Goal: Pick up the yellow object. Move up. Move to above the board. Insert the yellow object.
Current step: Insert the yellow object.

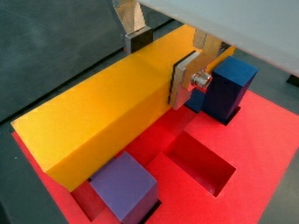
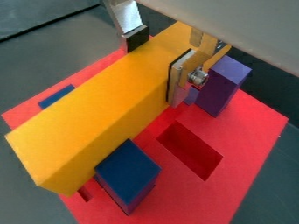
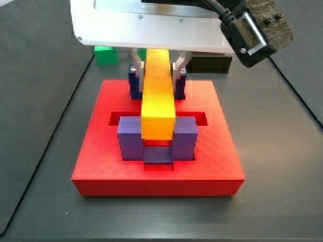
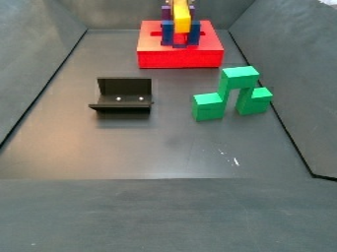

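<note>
The yellow object [image 1: 100,114] is a long yellow-orange bar held across the red board [image 1: 251,140], along the line between a blue U-shaped block [image 1: 228,83] and a purple one [image 1: 122,184]. My gripper [image 1: 159,63] is shut on the bar's middle, a silver finger on each long side. Both wrist views show this; the bar [image 2: 87,131] sits over the board [image 2: 251,131]. In a side view the bar [image 3: 157,90] is held up above the purple block's base, with my gripper [image 3: 158,59] above the board [image 3: 158,175]. In the far side view the board [image 4: 184,57] is at the back.
An open rectangular slot [image 1: 198,162] in the board lies beside the bar. Green stepped blocks [image 4: 231,94] and the dark fixture [image 4: 122,96] stand on the floor in front of the board. Dark walls ring the floor.
</note>
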